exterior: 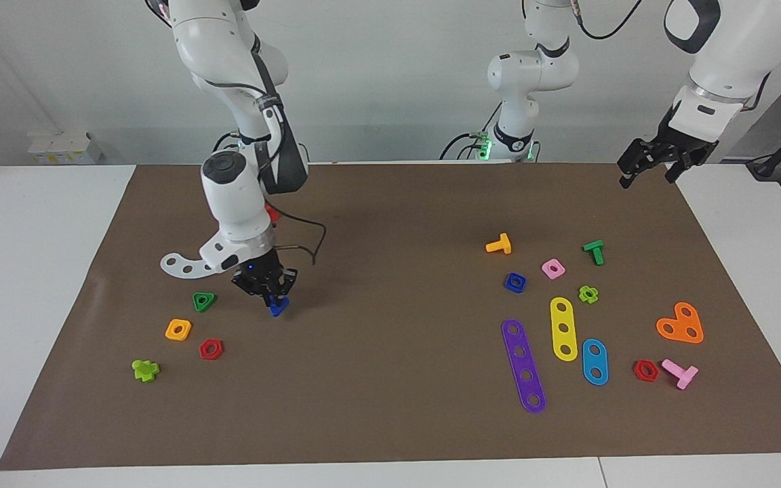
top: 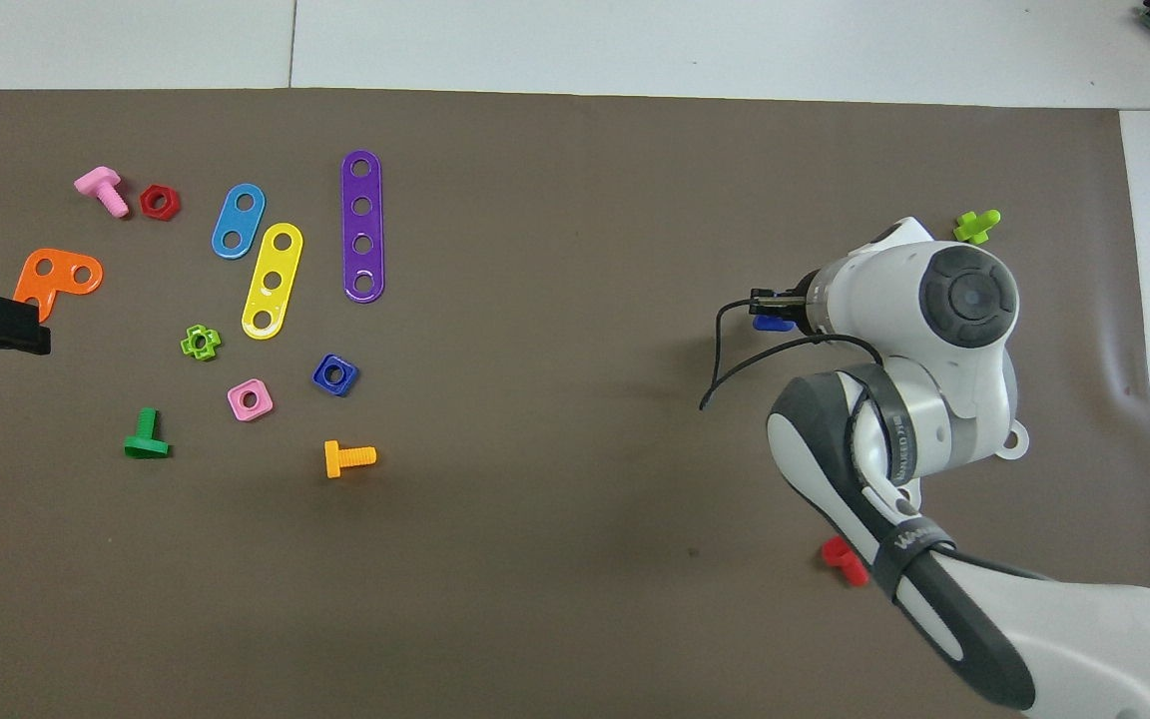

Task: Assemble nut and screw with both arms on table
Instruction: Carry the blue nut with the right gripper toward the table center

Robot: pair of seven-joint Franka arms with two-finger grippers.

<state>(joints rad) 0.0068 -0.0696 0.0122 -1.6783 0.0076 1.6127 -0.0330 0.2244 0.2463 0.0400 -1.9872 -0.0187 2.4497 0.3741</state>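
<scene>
My right gripper (exterior: 274, 300) is pinched tight on the one blue screw (exterior: 278, 307), up in the air over the mat (exterior: 390, 420) at my right arm's end. My left gripper (exterior: 648, 168) waits with its fingers wide, over the mat's corner at my left arm's end. The one blue nut (exterior: 514, 282) lies flat on the mat, beside one pink nut (exterior: 553, 269). I count two red nuts (exterior: 211, 349), one orange bolt (exterior: 499, 245), one green bolt (exterior: 594, 251).
</scene>
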